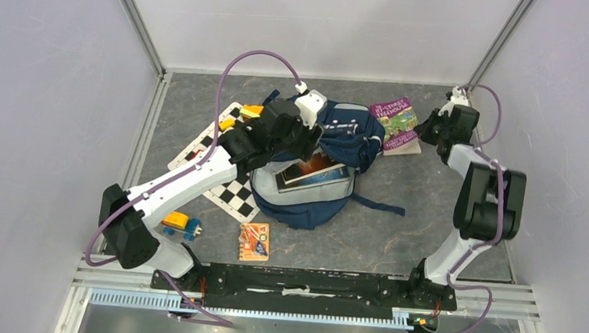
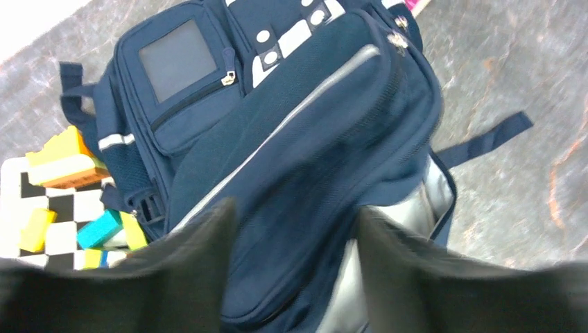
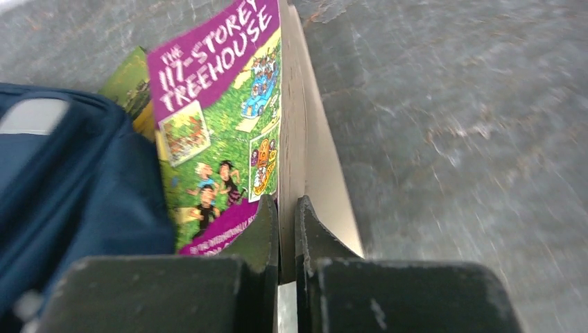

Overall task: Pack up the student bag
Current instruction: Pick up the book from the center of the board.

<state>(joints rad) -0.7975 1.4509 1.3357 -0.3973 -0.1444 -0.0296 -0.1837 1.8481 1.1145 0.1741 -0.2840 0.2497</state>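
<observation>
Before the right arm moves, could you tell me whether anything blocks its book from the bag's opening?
Yes: the raised front section of the student bag lies between the purple book, clamped in the right gripper, and the opening, where another book already sits.

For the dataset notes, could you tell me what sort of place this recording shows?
Most likely a lab robot workcell: plain white panels in aluminium framing enclose a grey tabletop, and a left arm and right arm are bolted to a rail at its near edge.

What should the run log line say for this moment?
left jaws: open over student bag | right jaws: shut on Treehouse book edge | bag: open, dark book inside
</observation>
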